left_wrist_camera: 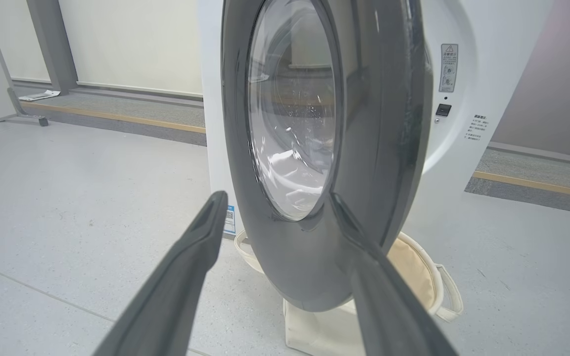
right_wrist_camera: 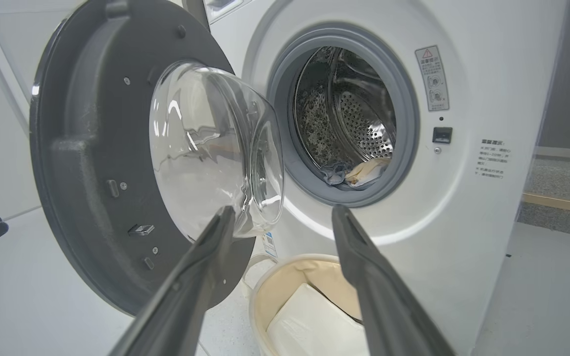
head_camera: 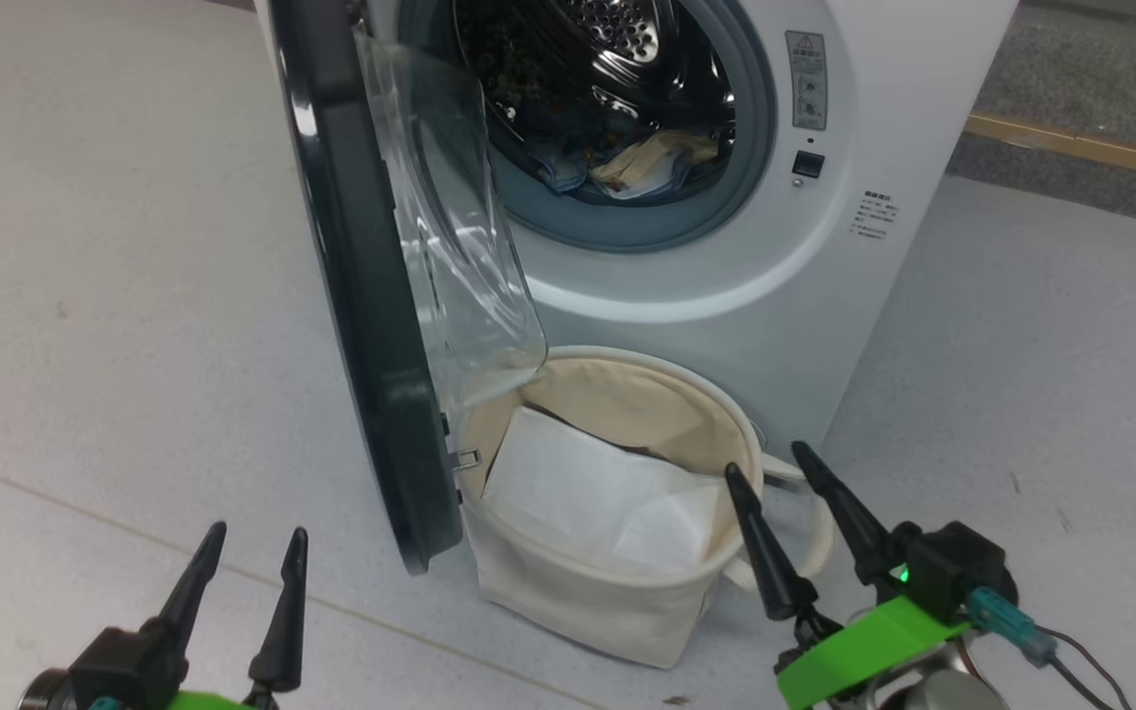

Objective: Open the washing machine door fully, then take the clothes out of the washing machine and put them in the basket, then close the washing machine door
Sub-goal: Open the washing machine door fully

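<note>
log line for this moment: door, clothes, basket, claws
door: open | clothes: in washer | basket: in front of washer, white sheet inside | left claw: open, empty | right claw: open, empty

I see my right gripper [right_wrist_camera: 282, 211] with its 2 fingers wide apart and nothing between them. The washing machine door [right_wrist_camera: 82, 163] hangs open on the left. The clothes [right_wrist_camera: 359, 173] lie at the front of the drum [right_wrist_camera: 364, 113]. Below, the basket [right_wrist_camera: 285, 284] holds a white sheet [right_wrist_camera: 309, 326].
</note>
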Tool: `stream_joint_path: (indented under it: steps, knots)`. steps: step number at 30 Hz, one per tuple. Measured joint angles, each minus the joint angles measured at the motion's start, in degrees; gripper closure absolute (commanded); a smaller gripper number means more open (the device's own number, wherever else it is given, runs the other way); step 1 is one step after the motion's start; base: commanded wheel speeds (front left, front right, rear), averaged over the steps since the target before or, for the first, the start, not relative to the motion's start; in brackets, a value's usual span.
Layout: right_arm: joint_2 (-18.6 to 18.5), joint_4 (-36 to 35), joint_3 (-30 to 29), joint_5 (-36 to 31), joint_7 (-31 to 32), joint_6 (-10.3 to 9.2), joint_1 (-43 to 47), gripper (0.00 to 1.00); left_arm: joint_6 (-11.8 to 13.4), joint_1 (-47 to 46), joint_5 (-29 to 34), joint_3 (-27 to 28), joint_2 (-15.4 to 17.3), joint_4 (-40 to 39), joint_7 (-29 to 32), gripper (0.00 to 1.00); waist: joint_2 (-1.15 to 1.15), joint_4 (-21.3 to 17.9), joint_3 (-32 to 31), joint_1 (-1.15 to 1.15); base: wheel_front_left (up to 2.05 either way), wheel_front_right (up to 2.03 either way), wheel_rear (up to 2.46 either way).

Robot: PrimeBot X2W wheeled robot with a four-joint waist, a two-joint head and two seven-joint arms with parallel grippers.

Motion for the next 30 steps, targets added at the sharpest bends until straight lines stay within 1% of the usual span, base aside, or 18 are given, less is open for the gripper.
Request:
stream_joint_path:
  steps: [5, 8, 12, 14, 15, 16, 17, 22, 25, 28, 30]
  knots:
    - [0.29, -3.22, -1.31, -0.44, 0.0, 0.0, 0.89, 0.0, 0.0, 0.08, -0.01, 0.01, 0.07, -0.07, -0.01, 0.0, 0.0, -0.53, 0.27, 0.0, 0.0, 0.0, 0.0]
    - [0.37, -3.86, -1.27, -0.44, 0.0, 0.0, 0.91, 0.0, 0.02, 0.08, -0.01, 0.01, 0.1, -0.12, -0.01, 0.0, 0.0, -0.67, 0.37, 0.0, 0.0, 0.0, 0.0]
    - [0.41, -4.09, -1.21, -0.44, 0.0, 0.0, 1.3, 0.0, 0.9, 0.08, -0.01, 0.05, 0.09, -1.21, -0.19, 0.0, 0.0, -0.76, 0.55, 0.0, 0.0, 0.0, 0.0]
    - [0.41, -4.09, -1.21, -0.43, 0.0, 0.0, 1.6, 0.0, 1.22, 0.08, 0.01, 0.08, 0.01, -2.98, -0.68, 0.0, 0.0, -0.75, 0.58, 0.0, 0.0, 0.0, 0.0]
    - [0.41, -4.05, -1.21, -0.42, 0.0, 0.0, 1.76, 0.0, 1.46, 0.06, 0.01, 0.02, -0.05, -4.25, -0.88, 0.04, 0.0, -0.69, 0.59, 0.0, 0.0, 0.0, 0.0]
    - [0.41, -3.98, -1.22, -0.41, 0.0, 0.0, 1.82, 0.0, 1.46, 0.03, 0.02, -0.18, -0.19, -5.66, -1.11, 0.91, 0.0, -0.62, 0.57, 0.0, 0.0, 0.0, 0.0]
    - [0.42, -3.96, -1.21, -0.35, 0.0, 0.0, 1.81, 0.0, 1.46, -0.03, 0.09, -0.62, -0.32, -7.08, -1.09, 1.0, 0.0, -0.57, 0.56, 0.0, 0.0, 0.0, 0.0]
    - [0.63, -3.94, -1.19, -0.19, 0.0, 0.0, 1.81, 0.0, 1.98, -2.33, 2.14, -4.13, -1.11, -13.88, 1.65, 1.0, 0.0, -0.4, 0.62, 0.0, 0.0, 0.0, 0.0]
    - [0.87, -3.94, -1.15, 0.25, 0.0, 0.0, 1.81, 0.0, 1.86, -6.41, 2.79, -6.8, -2.66, -16.62, 3.21, 1.0, 0.0, -0.62, 0.68, 0.0, 0.0, 0.0, 0.0]
    - [1.02, -3.87, -1.05, 0.25, 0.0, 0.0, 1.76, 0.0, 0.91, -10.05, 3.31, -9.84, -4.43, -15.93, 5.23, 1.0, 0.0, -1.24, 0.77, 0.0, 0.0, 0.0, 0.0]
    - [1.2, -3.83, -0.97, 0.31, 0.0, 0.0, 1.76, 0.0, 0.88, -11.5, 3.3, -11.18, -5.71, -13.27, 6.38, 1.0, 0.0, -1.97, 0.84, 0.0, 0.0, 0.0, 0.0]
